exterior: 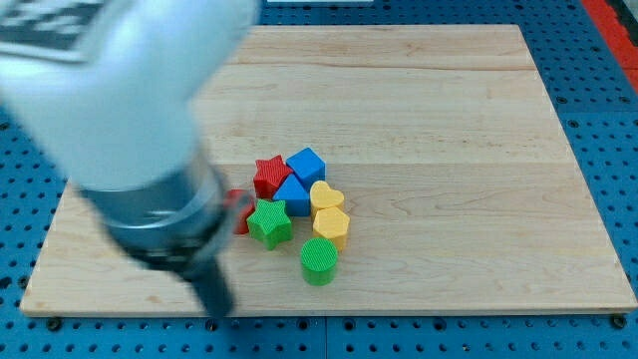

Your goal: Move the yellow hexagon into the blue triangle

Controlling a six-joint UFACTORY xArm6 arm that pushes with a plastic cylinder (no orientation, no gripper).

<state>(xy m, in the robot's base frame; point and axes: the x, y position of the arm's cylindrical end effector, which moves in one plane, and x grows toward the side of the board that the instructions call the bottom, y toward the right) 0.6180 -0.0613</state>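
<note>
1. My tip [217,311] sits low at the view's left, blurred, near the table's [478,269] bottom edge, left of all the blocks; it is the end of my gripper.
2. The green cylinder [319,260] is the nearest block.
3. Just above it lies the yellow hexagon [332,226], with the green star [269,221] to its left.
4. A small red block [239,211] peeks from behind the arm [130,110]; its shape cannot be told.
5. The yellow heart [326,194] touches the hexagon's top.
6. The blue triangle [293,194] sits just up-left of the hexagon, beside the heart.
7. Farthest are the red star [269,177] and blue cube [306,163].
</note>
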